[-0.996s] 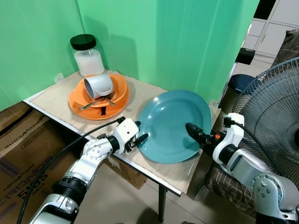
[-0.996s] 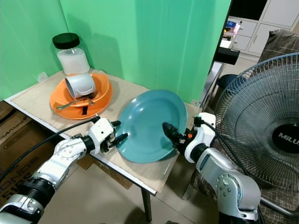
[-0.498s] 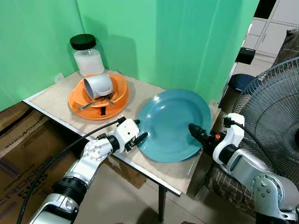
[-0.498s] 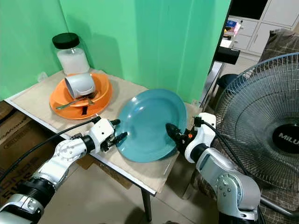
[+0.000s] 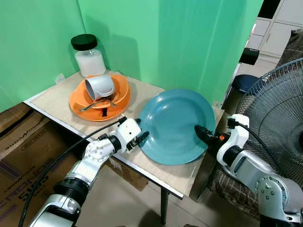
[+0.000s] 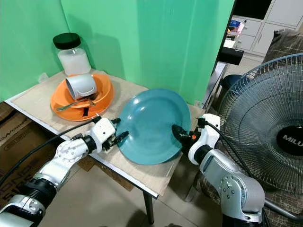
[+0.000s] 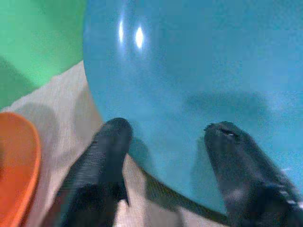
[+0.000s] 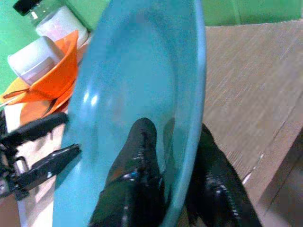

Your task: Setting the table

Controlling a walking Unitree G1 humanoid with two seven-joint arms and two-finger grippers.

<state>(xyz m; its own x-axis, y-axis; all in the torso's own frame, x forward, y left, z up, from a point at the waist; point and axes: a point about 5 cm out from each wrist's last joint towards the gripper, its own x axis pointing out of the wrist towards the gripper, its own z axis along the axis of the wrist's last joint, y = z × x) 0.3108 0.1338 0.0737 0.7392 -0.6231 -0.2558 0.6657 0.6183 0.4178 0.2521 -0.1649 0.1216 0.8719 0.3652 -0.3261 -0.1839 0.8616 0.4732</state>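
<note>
A teal plate (image 5: 173, 120) stands tilted on the right part of the wooden table (image 5: 57, 101), its right side raised. My right gripper (image 5: 199, 130) is shut on the plate's right rim, one finger (image 8: 142, 142) on the inner face and the other behind it. My left gripper (image 5: 143, 136) sits at the plate's lower left edge; in the left wrist view its fingers (image 7: 106, 146) stand apart, open, both in front of the plate's inner face. An orange dish (image 5: 120, 97) at the back left holds a white mug (image 5: 100, 86) on its side and a fork (image 5: 94, 105).
A jar with a black lid (image 5: 89, 59) stands behind the orange dish against the green screen. A large fan (image 5: 279, 104) stands close on the right. A cardboard box (image 5: 23, 137) lies below the table's left edge.
The plate's tilt is about the same as before. My right gripper has shifted a bit right. The left gripper has barely moved.
</note>
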